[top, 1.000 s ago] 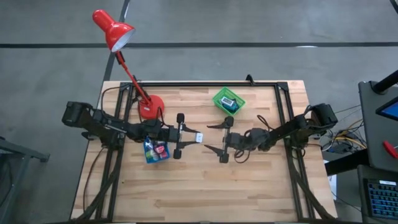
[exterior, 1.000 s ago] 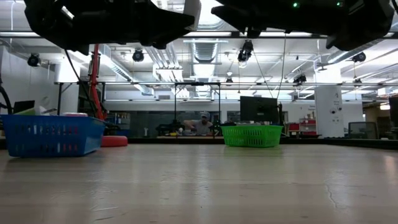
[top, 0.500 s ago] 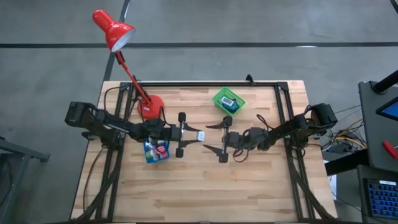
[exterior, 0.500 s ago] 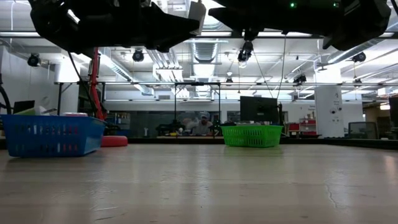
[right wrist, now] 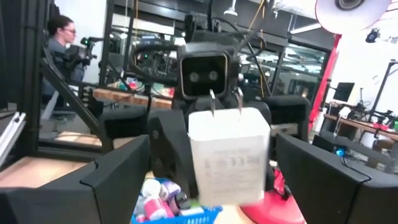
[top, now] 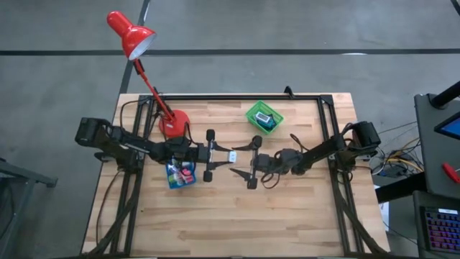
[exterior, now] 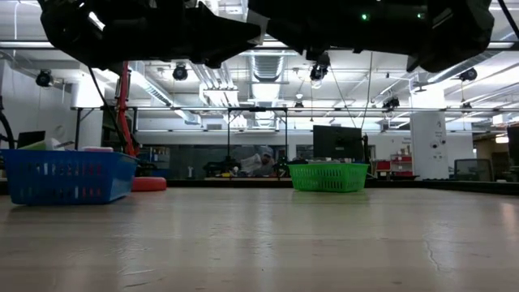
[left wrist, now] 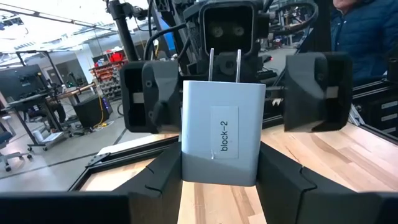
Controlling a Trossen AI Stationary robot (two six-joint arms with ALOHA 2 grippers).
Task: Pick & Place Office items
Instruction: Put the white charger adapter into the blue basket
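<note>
White block (left wrist: 219,134) between left hand (top: 231,155) fingers

Desk lamp (top: 131,34): red
Tray (top: 180,175): blue
Basket (top: 264,116): green
Charger block (left wrist: 219,141): white, labelled "block-2"
Table (top: 237,208): pale wood

A white block (left wrist: 219,140), plug-like with two metal prongs and a "block-2" label, is held upright above the counter's middle in the left gripper (top: 231,155). Small red, green and purple pieces (top: 182,173) lie heaped in the blue tray (top: 169,183) toward the left edge.
</note>
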